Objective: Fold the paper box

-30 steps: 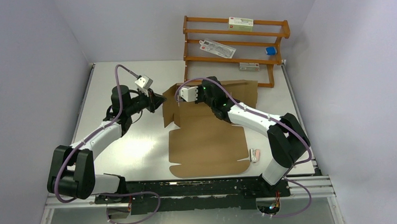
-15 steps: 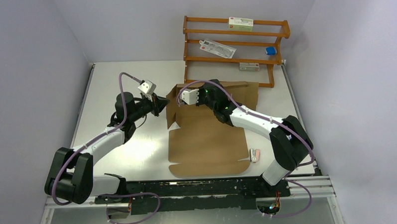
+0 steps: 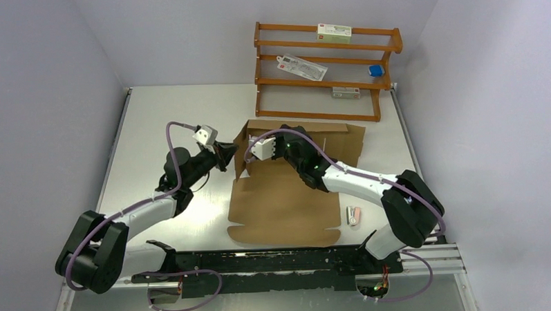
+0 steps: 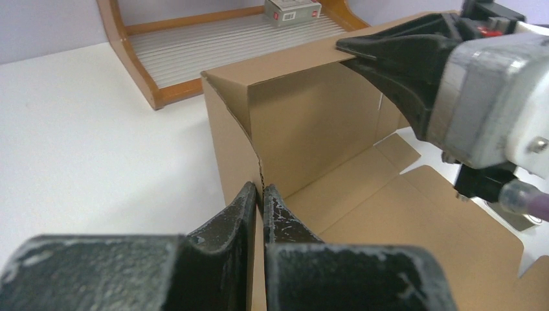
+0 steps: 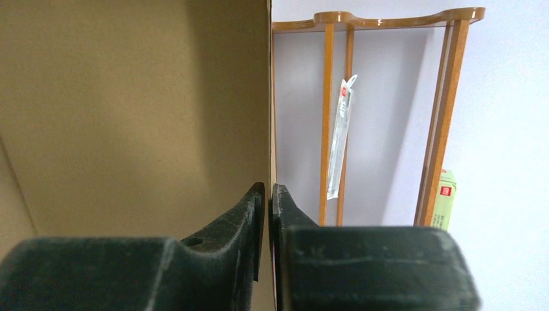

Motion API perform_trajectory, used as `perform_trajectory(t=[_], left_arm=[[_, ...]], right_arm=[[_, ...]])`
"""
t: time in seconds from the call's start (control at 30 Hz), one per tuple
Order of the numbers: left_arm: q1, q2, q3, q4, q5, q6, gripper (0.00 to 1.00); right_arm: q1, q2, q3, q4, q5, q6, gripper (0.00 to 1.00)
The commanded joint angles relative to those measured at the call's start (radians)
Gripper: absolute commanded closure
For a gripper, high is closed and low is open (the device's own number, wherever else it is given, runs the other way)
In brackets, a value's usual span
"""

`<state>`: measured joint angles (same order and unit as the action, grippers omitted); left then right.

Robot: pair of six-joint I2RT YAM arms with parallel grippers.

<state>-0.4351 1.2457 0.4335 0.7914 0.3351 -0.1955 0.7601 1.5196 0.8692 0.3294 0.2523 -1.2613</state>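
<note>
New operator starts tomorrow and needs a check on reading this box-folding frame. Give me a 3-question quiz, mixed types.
1. True or false: the left gripper is clamped on a raised side wall of the cardboard box.
2. Multiple choice: where is the white-green carton?
A) on the top shelf of the wooden rack
B) lying on the flat panel of the box
C) between the two arm bases
3. Fill in: the right gripper pinches the ___ edge of the box's standing rear wall.

Key: 1 true; 2 A; 3 top.
</note>
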Motion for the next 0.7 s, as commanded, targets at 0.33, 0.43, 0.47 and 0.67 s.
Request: perform_trajectory(t=[0.33, 0.43, 0.47, 0.67], left_arm=[[-0.028, -0.054, -0.145, -0.038, -0.124, -0.039, 0.95], [-0.028, -0.057, -0.143, -0.047, -0.130, -0.039, 0.95], [-0.028, -0.058, -0.144, -0.045, -0.131, -0.043, 0.95], [-0.029, -0.076, -0.114, -0.095, -0.151, -0.037, 0.95]], right_arm=[[0.078, -0.227, -0.104, -0.136, 0.084, 0.114, 0.65], [0.089, -0.282, -0.108, -0.215, 0.098, 0.162, 0.61], [0.094, -0.295, -0.106, -0.240, 0.106, 0.174, 0.60], [0.133, -0.319, -0.100, -0.323, 0.160, 0.181, 0.60]])
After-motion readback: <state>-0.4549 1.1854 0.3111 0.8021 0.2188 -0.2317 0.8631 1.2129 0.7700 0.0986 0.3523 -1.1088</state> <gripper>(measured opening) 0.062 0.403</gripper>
